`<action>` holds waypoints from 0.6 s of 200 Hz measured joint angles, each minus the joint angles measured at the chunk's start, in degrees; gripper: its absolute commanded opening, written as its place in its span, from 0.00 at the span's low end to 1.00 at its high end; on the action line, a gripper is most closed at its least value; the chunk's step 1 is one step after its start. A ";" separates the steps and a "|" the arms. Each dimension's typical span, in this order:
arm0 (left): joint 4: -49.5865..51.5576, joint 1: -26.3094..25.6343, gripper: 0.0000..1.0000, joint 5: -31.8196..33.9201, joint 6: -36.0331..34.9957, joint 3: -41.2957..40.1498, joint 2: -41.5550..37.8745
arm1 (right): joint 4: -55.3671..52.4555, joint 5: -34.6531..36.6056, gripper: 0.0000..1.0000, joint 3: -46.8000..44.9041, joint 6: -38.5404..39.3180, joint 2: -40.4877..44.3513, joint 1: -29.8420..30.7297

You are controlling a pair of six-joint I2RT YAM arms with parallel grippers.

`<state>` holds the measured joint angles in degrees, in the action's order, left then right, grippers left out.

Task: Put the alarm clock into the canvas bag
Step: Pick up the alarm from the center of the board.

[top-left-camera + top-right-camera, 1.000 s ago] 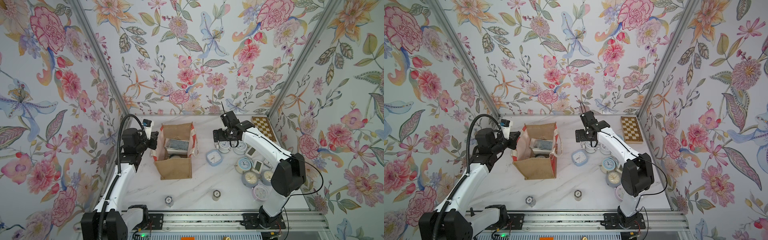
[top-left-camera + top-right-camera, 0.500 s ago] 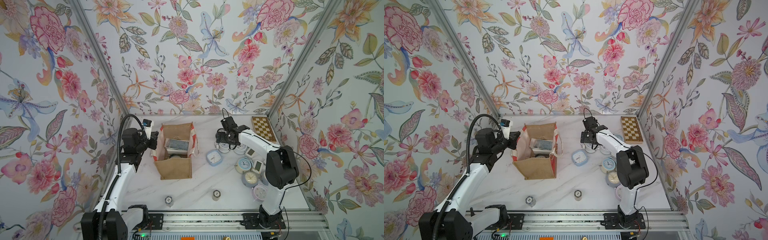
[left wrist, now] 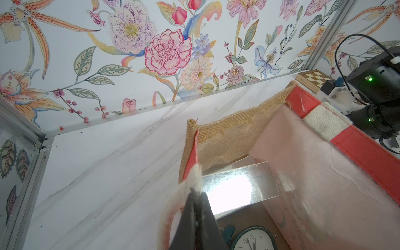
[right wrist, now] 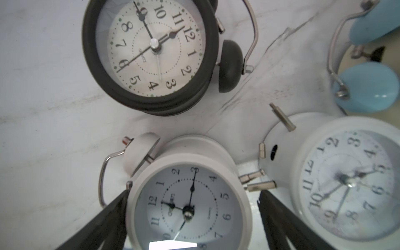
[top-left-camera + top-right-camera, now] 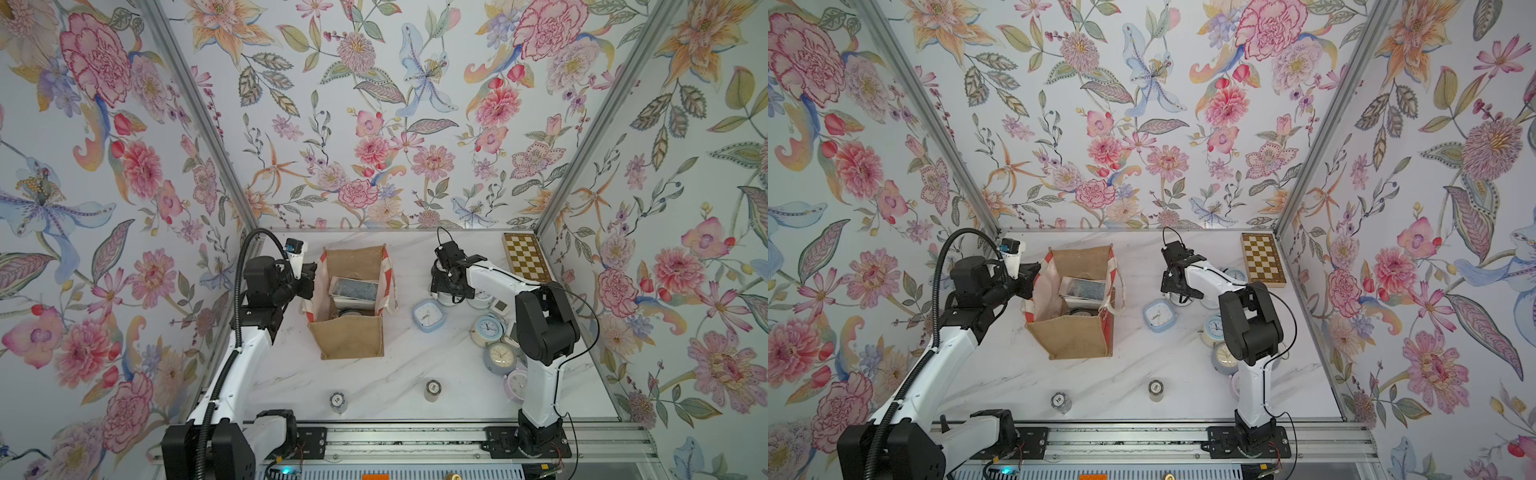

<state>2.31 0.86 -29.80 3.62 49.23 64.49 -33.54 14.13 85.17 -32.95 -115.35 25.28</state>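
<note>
Right wrist view shows the right pincer newly lowered, still spread, around the white twin-bell alarm clock on the counter, ready for grasping, while the left pincer clenches the strap of the canvas bag.

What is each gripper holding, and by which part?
Left gripper pinches the canvas bag by its whitish strap. Right gripper holds nothing; open jaws straddle a white alarm clock.

I see floral wallpaper on 3 walls: 9, 12, 3 o'clock. Alu corner posts at approx 10 and 2. White marble-look tabletop, grey veins, lit bright and even. Slotted alu rail along 6 o'clock edge.
</note>
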 measured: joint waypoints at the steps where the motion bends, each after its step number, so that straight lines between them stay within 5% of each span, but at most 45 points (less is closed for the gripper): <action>1: 0.00 0.00 0.07 0.00 0.00 0.00 0.00 | 0.00 0.00 0.89 0.00 -0.07 -0.04 -0.02; 82: -0.04 0.00 0.07 0.00 0.00 -0.09 0.00 | 0.24 0.07 0.69 0.02 -0.57 -0.33 -0.02; 120: -0.04 0.00 0.07 0.00 0.02 -0.09 0.00 | 0.24 0.22 0.68 0.00 -0.52 -0.28 -0.02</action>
<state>2.26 0.86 -29.80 3.64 49.15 64.49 -33.30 14.35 85.17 -33.47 -115.63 25.26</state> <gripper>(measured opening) 0.074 0.761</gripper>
